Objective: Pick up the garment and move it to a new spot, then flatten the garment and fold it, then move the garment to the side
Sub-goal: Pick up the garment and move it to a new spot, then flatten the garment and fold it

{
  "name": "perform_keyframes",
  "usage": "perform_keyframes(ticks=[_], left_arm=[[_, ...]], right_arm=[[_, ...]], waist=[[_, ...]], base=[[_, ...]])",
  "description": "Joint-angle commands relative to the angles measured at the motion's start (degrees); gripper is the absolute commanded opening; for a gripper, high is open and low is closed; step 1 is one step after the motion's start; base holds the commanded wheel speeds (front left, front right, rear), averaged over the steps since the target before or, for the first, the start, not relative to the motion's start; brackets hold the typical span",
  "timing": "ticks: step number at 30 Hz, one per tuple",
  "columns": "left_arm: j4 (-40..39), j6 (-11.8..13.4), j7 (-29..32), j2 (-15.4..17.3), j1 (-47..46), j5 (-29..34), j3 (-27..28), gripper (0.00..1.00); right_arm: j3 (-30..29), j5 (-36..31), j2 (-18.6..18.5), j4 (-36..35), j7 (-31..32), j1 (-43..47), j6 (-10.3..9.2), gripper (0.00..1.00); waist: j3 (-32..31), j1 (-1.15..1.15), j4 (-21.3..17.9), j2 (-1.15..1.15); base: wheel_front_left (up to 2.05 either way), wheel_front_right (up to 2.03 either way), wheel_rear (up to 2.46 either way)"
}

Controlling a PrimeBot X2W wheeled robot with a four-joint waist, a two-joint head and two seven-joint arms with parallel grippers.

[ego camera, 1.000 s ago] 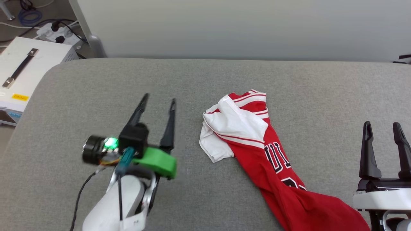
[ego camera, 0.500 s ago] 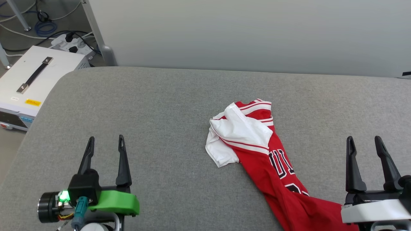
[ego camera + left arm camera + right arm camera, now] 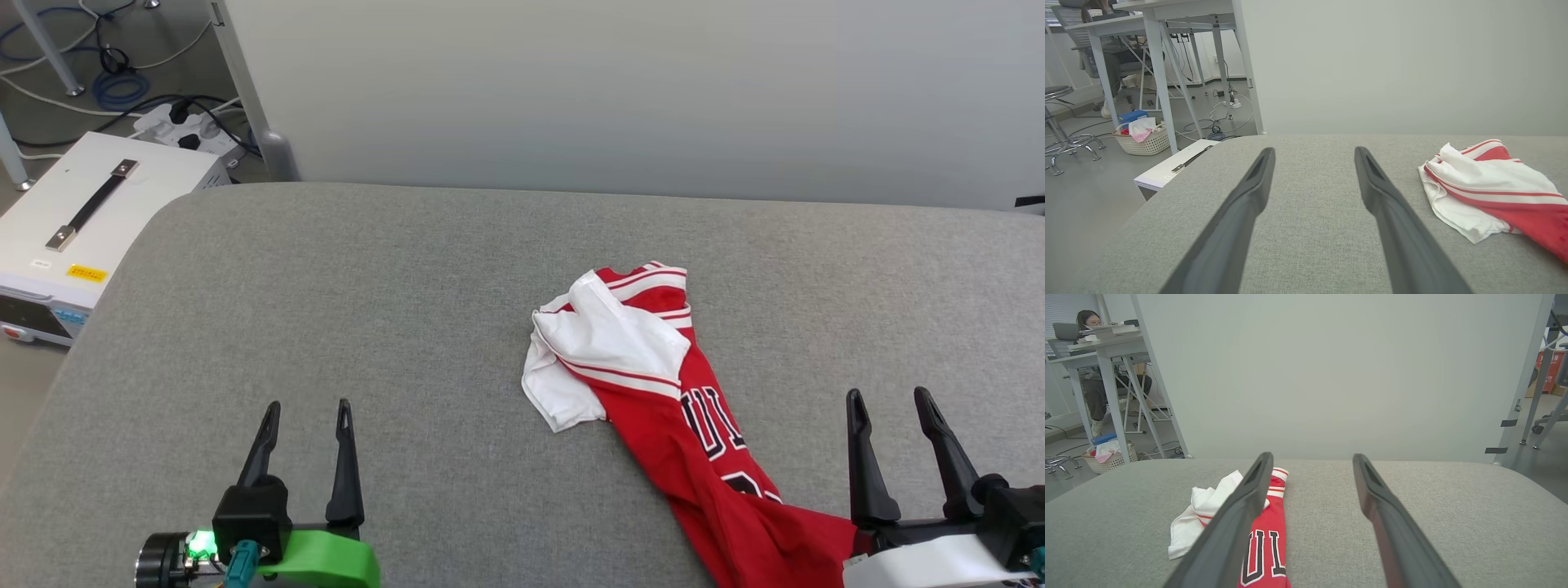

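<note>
The garment (image 3: 653, 384), a red jersey with white sleeves and black lettering, lies crumpled in a long strip on the grey padded table (image 3: 424, 278), running from the middle toward the near right. It also lies at the right of the left wrist view, garment (image 3: 1486, 192), and left of centre in the right wrist view, garment (image 3: 1265, 539). My left gripper (image 3: 307, 408) hovers open near the front left, well clear of the cloth. Open too, my right gripper (image 3: 890, 398) sits at the front right, just beside the jersey's lower end, nothing between its fingers.
A white equipment box (image 3: 73, 220) with a black handle stands on the floor off the table's left edge, with cables and a power strip (image 3: 184, 126) behind it. A pale panel (image 3: 620, 90) backs the table. A person (image 3: 1090, 375) sits at a desk at far left.
My left arm has pulled back from mid-table to the front left corner. The head camera has shifted, so the garment sits lower in view. The right gripper has stayed open near the front right.
</note>
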Motion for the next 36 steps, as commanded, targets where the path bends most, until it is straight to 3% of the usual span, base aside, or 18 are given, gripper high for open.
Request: perform_keyframes(ticks=[1,17,23,28,33,36], left_arm=[[0.43,-0.5,-0.32,-0.42,1.22,0.64,0.52,1.0],[0.77,-3.74,-0.32,-1.73,-0.9,3.35,3.12,1.0],[0.42,-8.27,-0.32,0.69,-10.46,3.44,3.21,1.0],[5.27,-12.47,-0.33,4.06,-20.62,4.3,-0.13,1.0],[11.81,-14.05,0.76,6.1,-30.11,1.16,-5.39,1.0],[14.73,-14.2,4.81,8.04,-36.15,-4.13,-12.83,1.0]], right_arm=[[0.14,-0.23,-0.09,0.49,-0.52,0.87,-0.04,1.0],[0.53,0.45,-0.09,1.49,-0.52,0.26,-0.04,1.0],[0.63,0.2,-0.09,1.09,-0.52,-1.5,-0.04,1.0],[0.99,-0.09,-0.09,0.67,-0.52,-2.77,-0.04,1.0],[0.8,-0.37,-0.09,0.63,-0.52,-3.92,-0.04,1.0],[0.72,-0.46,-0.09,0.55,-0.52,-4.82,-0.04,1.0]], waist=[[-0.07,0.0,-0.03,0.0],[0.18,0.0,-0.24,0.0],[2.05,0.0,-0.44,0.0],[4.02,0.0,-1.4,0.0],[6.07,0.0,-2.36,0.0],[7.43,0.0,-3.01,0.0]], base=[[0.0,0.0,0.0],[0.0,0.0,0.0],[0.0,0.0,0.0],[0.0,0.0,0.0],[0.0,0.0,0.0],[0.0,0.0,0.0]])
